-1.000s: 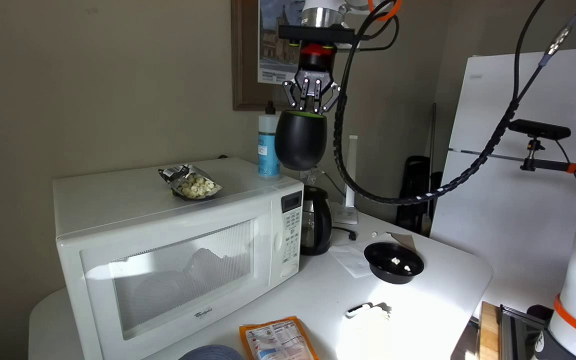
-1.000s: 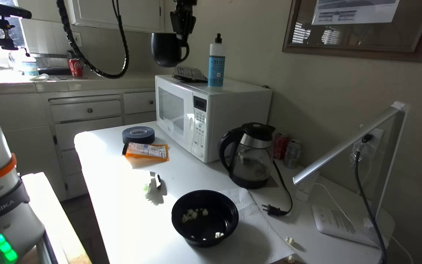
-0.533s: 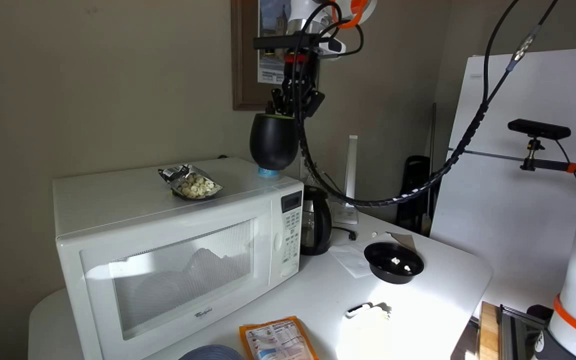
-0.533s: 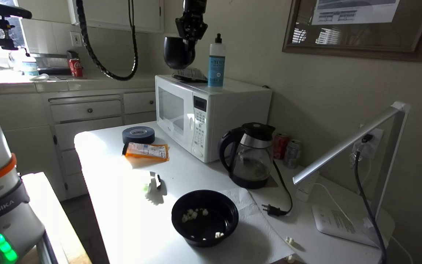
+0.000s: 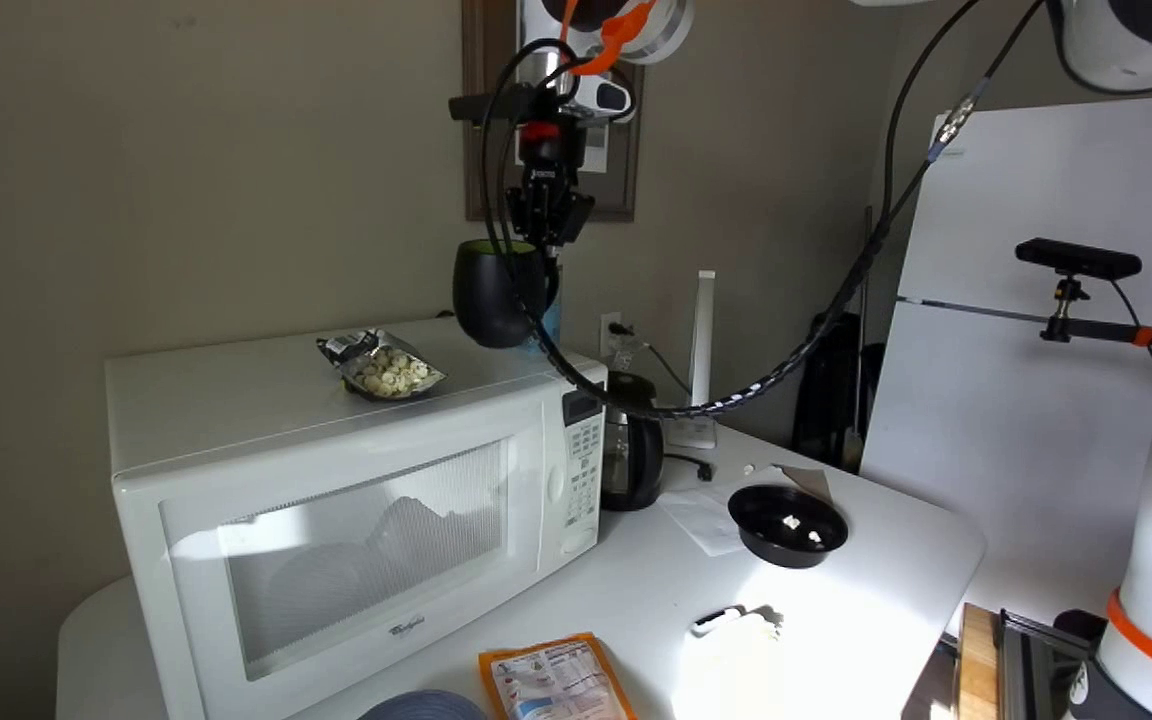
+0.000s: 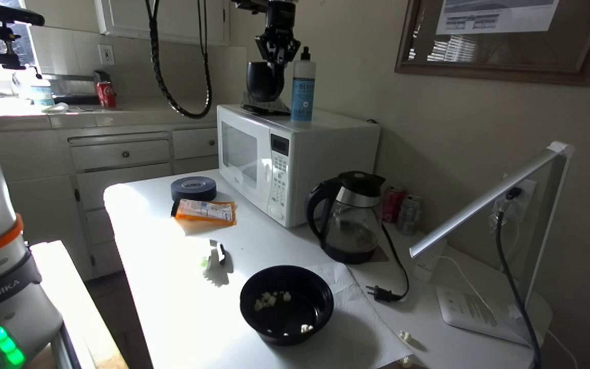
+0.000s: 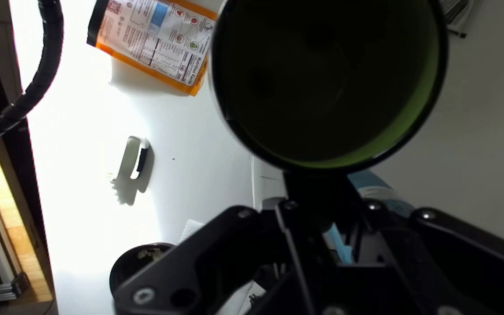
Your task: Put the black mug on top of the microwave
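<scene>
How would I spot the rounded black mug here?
Find the big white boxy microwave on the white table. Near its top hangs a black jointed gripper holding the rounded black mug. Its green inside and side handle distinguish it from the tall blue bottle nearby.

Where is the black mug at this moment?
In both exterior views, the end effector holds the black mug above the microwave, left of the blue bottle.

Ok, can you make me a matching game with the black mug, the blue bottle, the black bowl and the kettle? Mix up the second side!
1. black mug
2. blue bottle
3. black bowl
4. kettle

A. see-through body, black handle
B. has white bits inside
C. held up by the gripper
D. stands on the microwave

Right pairs: 1-C, 2-D, 3-B, 4-A.
</scene>
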`<move>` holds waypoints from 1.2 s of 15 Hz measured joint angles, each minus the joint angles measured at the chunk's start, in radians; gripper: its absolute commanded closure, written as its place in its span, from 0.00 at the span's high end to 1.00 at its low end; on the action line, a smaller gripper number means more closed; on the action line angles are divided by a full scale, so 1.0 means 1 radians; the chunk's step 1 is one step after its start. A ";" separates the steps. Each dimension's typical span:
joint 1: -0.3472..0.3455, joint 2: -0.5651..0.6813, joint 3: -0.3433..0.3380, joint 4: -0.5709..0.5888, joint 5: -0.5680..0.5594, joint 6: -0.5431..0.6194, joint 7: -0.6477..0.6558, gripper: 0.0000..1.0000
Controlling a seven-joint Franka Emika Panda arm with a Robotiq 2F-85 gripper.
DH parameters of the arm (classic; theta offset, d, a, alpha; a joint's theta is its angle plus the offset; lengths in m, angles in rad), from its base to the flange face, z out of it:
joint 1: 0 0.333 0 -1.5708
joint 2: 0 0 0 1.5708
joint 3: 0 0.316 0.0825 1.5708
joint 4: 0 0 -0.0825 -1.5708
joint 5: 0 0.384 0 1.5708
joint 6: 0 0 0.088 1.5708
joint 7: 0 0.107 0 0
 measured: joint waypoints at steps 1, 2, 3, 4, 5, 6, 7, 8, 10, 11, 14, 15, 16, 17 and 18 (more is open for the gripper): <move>0.010 0.020 0.000 0.019 -0.005 -0.007 0.012 0.06; 0.019 0.039 0.000 0.035 -0.007 -0.013 0.019 0.06; 0.025 0.054 0.000 0.046 -0.008 -0.017 0.021 0.06; 0.029 0.067 -0.001 0.054 -0.008 -0.020 0.023 0.06; 0.030 0.077 -0.001 0.057 -0.008 -0.020 0.024 0.06; 0.031 0.086 -0.003 0.058 -0.007 -0.020 0.025 0.06; 0.031 0.094 -0.004 0.061 -0.007 -0.020 0.025 0.06; 0.031 0.102 -0.005 0.064 -0.007 -0.020 0.025 0.06; 0.037 0.122 -0.005 0.082 -0.008 -0.020 0.025 0.06; 0.042 0.137 -0.005 0.098 -0.008 -0.020 0.025 0.06; 0.063 0.192 -0.005 0.173 -0.008 -0.020 0.025 0.06; 0.068 0.212 -0.005 0.204 -0.006 -0.022 0.025 0.06; 0.073 0.234 -0.005 0.237 -0.005 -0.027 0.025 0.06; 0.077 0.256 -0.005 0.269 -0.005 -0.031 0.025 0.06; 0.080 0.279 -0.005 0.301 -0.005 -0.035 0.025 0.06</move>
